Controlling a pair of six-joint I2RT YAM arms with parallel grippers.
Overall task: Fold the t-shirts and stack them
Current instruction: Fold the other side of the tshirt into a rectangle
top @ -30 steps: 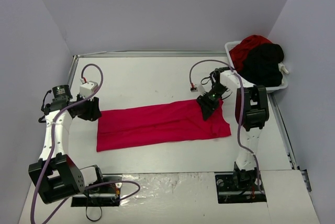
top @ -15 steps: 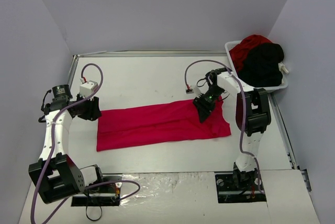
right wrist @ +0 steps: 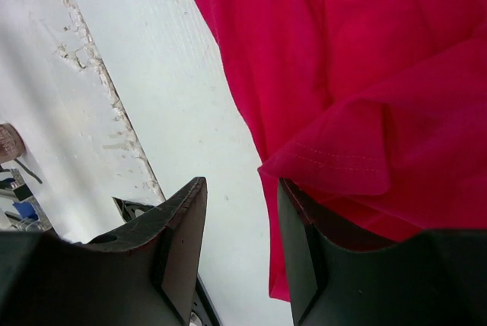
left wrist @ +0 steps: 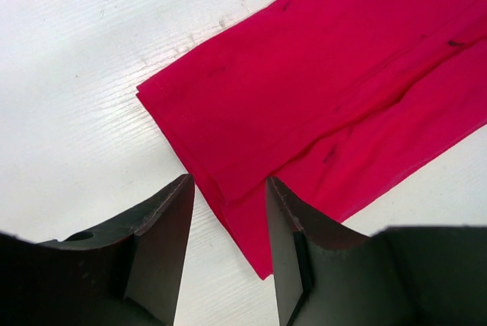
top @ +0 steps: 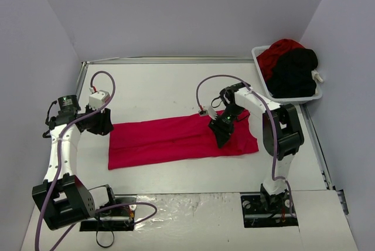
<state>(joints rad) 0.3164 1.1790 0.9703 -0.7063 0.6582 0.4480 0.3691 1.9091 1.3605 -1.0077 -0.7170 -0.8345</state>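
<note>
One bright red t-shirt (top: pixel 170 139) lies flat on the white table, folded into a long strip. My left gripper (top: pixel 104 123) hovers at its left end, open; in the left wrist view the shirt's folded end (left wrist: pixel 342 75) runs under the gap between the fingers of that gripper (left wrist: pixel 228 183). My right gripper (top: pixel 221 134) is over the strip's right part, open. In the right wrist view a hemmed fold of the shirt (right wrist: pixel 365 52) lies beneath the right finger's tip, while bare table shows between the jaws of this gripper (right wrist: pixel 240 187). More t-shirts, a red one (top: pixel 280 51) and a black one (top: pixel 296 74), are heaped at the back right.
The white plastic basket (top: pixel 291 98) holding that heap stands at the table's back right corner. A metal rail (top: pixel 164 60) borders the back edge, with grey walls around. The arm bases (top: pixel 269 204) sit on a taped plate at the near edge.
My right gripper has moved left and nearer along the shirt, away from its right end. The left arm and the shirt's outline have stayed put.
</note>
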